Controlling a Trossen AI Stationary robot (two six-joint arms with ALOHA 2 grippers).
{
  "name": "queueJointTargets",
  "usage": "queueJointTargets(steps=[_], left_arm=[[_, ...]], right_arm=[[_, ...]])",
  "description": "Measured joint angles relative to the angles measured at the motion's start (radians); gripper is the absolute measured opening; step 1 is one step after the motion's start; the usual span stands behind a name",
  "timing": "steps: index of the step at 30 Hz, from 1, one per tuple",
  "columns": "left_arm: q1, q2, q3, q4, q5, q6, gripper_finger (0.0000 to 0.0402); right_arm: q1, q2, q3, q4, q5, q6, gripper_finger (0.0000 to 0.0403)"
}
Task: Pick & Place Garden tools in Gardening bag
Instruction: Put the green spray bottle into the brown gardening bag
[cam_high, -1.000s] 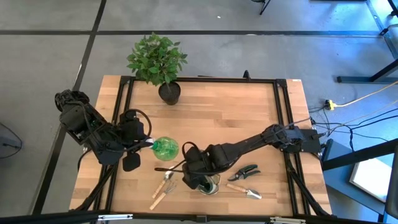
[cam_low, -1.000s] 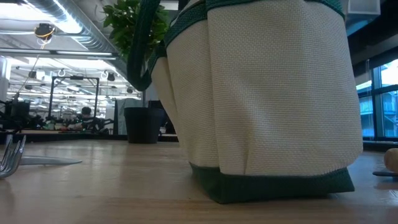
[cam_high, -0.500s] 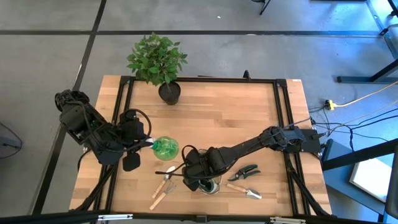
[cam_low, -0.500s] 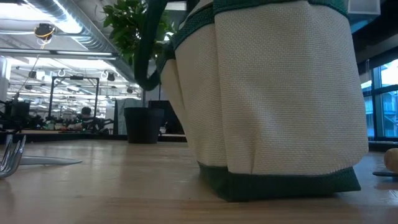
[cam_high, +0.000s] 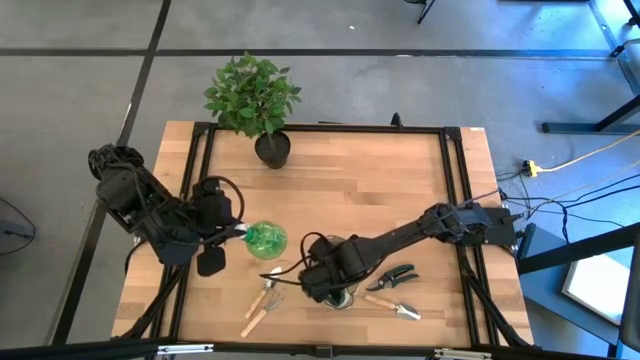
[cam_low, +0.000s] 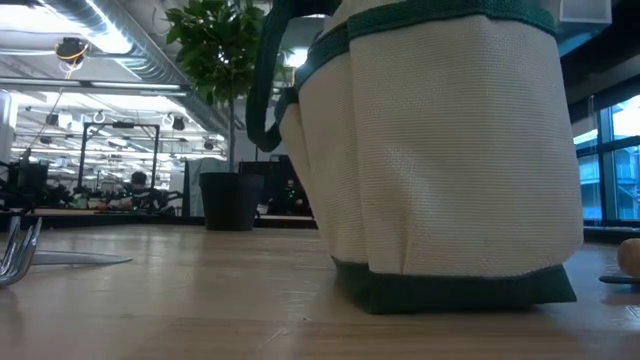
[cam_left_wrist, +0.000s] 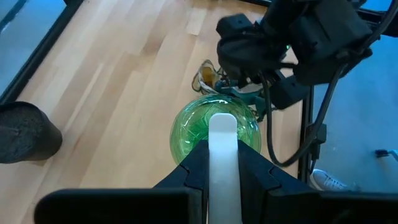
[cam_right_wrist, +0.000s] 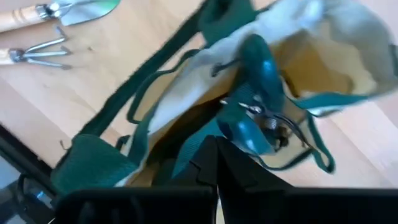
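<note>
Gardening bag (cam_low: 440, 160) is sitting near the front edge of the desk (cam_high: 350, 190), mostly covered from above by the right hand (cam_high: 322, 283), whose fingers are pressed together just over the bag's open mouth. In the right wrist view, dark green-handled snips (cam_right_wrist: 258, 93) are lying inside the bag, with its green loop handles draping around them. Just left of the bag, a wooden-handled trowel (cam_high: 268, 288) and hand fork (cam_high: 258, 316) are lying side by side. Just right of it, dark-handled pruners (cam_high: 392, 276) and a second wooden-handled trowel (cam_high: 393, 306) are lying on the desk. Farther left, the left hand (cam_high: 238, 231) is pinching the white trigger of the green spray bottle (cam_high: 265, 239), which is hanging above the desk. A leafy plant in a black pot (cam_high: 272, 149) is standing at the back edge, well apart from the tools.
</note>
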Motion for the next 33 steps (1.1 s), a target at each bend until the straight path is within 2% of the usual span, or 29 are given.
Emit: queueJointTargets(steps=[7, 14, 22, 28, 33], left_arm=[[-0.006, 0.012, -0.001, 0.011, 0.011, 0.0, 0.0038], [-0.024, 0.013, -0.001, 0.034, -0.006, -0.017, 0.0038], [-0.081, 0.02, -0.001, 0.022, -0.036, -0.07, 0.0038], [-0.117, 0.02, -0.001, -0.002, -0.07, -0.105, 0.0038], [-0.139, 0.02, -0.008, -0.001, -0.077, -0.105, 0.0038]], right_arm=[[0.012, -0.033, 0.0, -0.072, 0.091, 0.091, 0.0], [0.01, -0.044, 0.0, -0.067, 0.111, 0.095, 0.0], [0.012, -0.053, 0.027, 0.016, 0.085, 0.11, 0.0], [0.034, -0.054, 0.028, -0.004, 0.004, 0.279, 0.0], [0.052, -0.054, 0.027, 0.006, -0.019, 0.296, 0.0]])
